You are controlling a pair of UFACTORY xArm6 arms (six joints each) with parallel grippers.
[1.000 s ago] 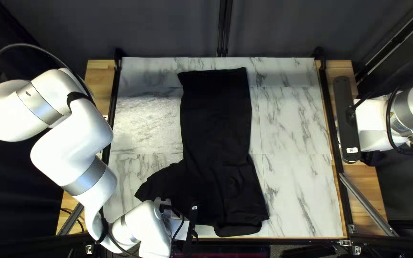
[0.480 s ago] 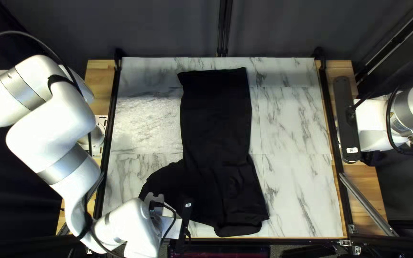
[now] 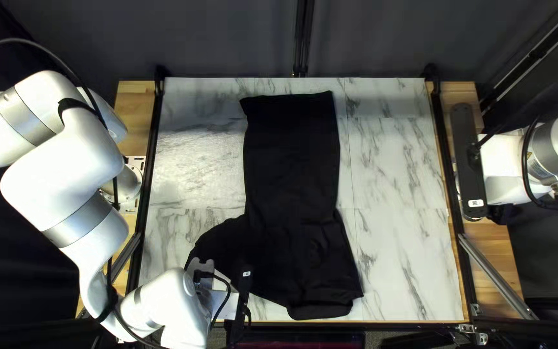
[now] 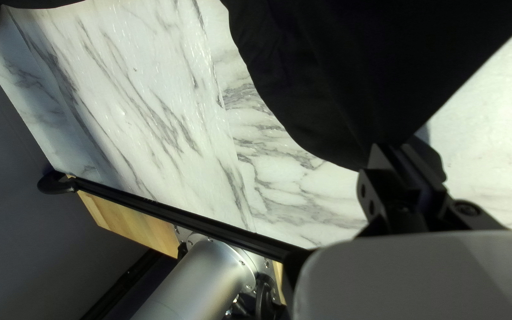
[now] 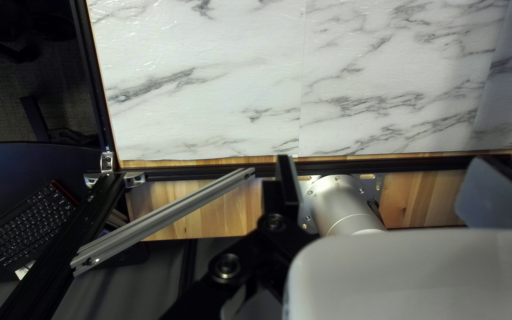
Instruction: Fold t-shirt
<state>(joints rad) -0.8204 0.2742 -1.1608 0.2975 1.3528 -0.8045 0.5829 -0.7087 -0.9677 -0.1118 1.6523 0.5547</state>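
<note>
The black t-shirt (image 3: 292, 161) lies lengthwise over the middle of the table, its near end wider and wrinkled, with a rounded flap spreading left. Over that flap, at the near edge, is my left gripper (image 3: 242, 291), its fingertips hidden. In the left wrist view cloth of the t-shirt (image 4: 380, 65) narrows to a taut point between the fingers of my left gripper (image 4: 399, 151), which is shut on it. My right gripper (image 3: 469, 158) hangs over the table's right edge, away from the cloth; in its wrist view the right gripper (image 5: 389, 181) stands open, holding nothing.
The marble-patterned table (image 3: 402, 168) is bare right of the shirt, with a black rail (image 3: 450, 194) along that side. A metal strut (image 5: 167, 213) and my right arm's base (image 5: 342, 204) are near the right gripper. My left arm's base (image 4: 208, 278) shows beyond the left rail.
My left arm has moved left and slightly away from the near edge, dragging the near-left flap a little; its edge has become rounder. The right arm has stayed still.
</note>
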